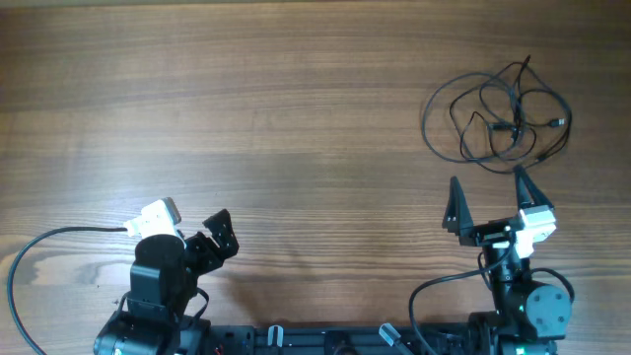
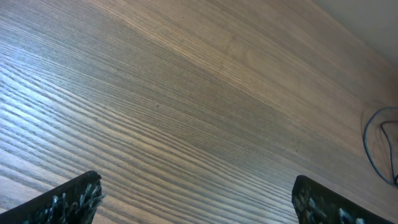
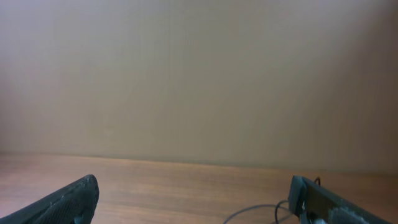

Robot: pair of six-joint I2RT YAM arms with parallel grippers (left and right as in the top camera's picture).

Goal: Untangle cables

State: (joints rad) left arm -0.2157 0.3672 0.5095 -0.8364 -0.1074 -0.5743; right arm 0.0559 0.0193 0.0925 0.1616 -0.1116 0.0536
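right claw (image 1: 485, 176) near looped black cables (image 1: 505, 128)

**Loose tangle straight ahead of our right gripper**

We see the cables (image 1: 501, 126) as thin black cords lying flat in one loose tangle of overlapping loops. Small silvery-grey plug ends show among the strands. The tangle lies just beyond the fingertips of our right gripper (image 1: 485, 177), apart from both fingers. In the right wrist view, only a curved stretch (image 3: 255, 211) shows low between the fingers.
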